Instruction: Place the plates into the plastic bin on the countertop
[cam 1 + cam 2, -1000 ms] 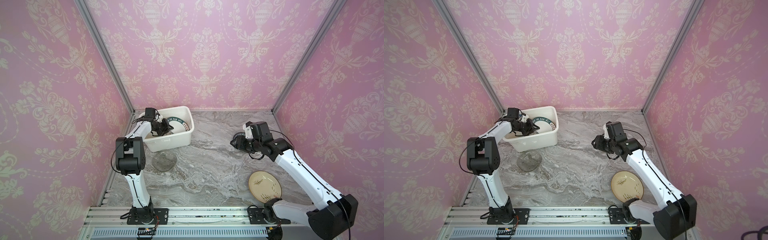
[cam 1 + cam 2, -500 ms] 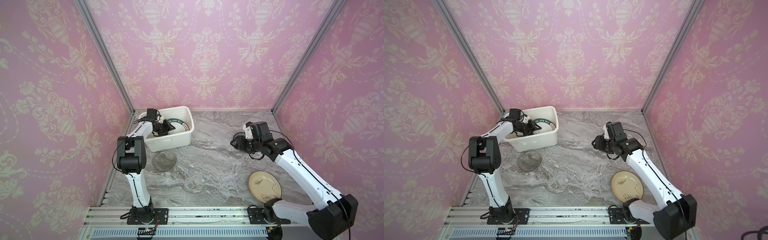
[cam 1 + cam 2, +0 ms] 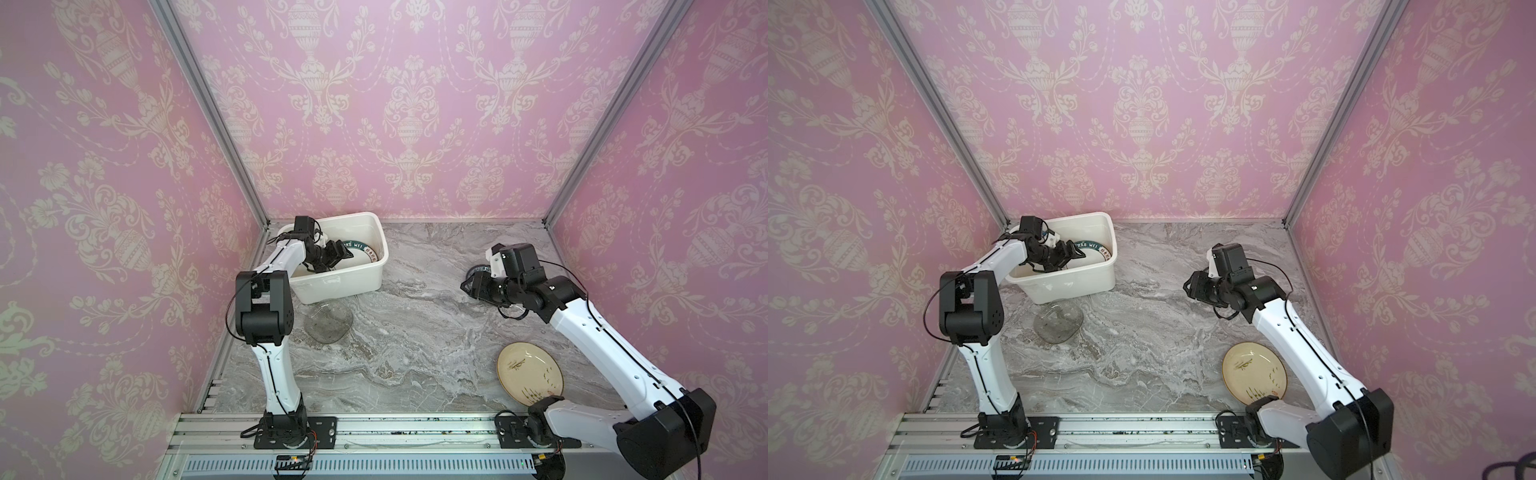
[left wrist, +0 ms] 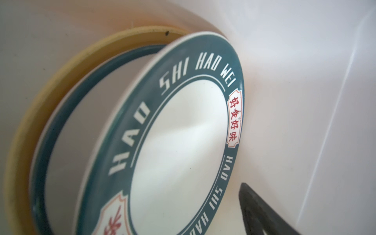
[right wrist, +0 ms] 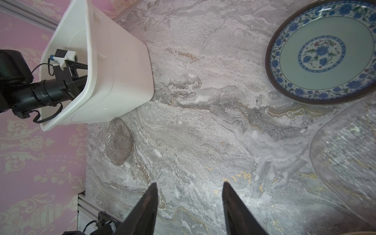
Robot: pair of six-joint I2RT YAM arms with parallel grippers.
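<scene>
Black fingers of the left gripper (image 3: 334,254) stand spread apart inside the white rectangular plastic bin (image 3: 345,282), holding nothing. The left wrist view catches only one finger (image 4: 256,205), clear of the plate in front of it. That plate, a white round one with a dark teal lettered rim (image 4: 179,142), leans tilted against the bin's wall. It rests on a second teal-rimmed white plate (image 4: 50,142), with a yellow-rimmed plate (image 4: 22,132) under both.

Just in front of the bin's near wall a clear grey glass plate (image 3: 328,322) lies flat on the grey marble-patterned countertop (image 3: 415,332).

Across the counter the right gripper (image 5: 189,185) hovers with its fingers parted and empty. Its arm hides what lies beneath it in both top views. The right wrist view shows a blue-patterned plate with a dark rim (image 5: 325,50) there, and beside it another clear glass plate (image 5: 345,152). A cream round plate with dark markings (image 3: 528,374) sits near the right arm's base, well apart from the bin.

A second ago the left fingers were drawn together at the lettered plate; now they have let go. The right arm has not shifted.
</scene>
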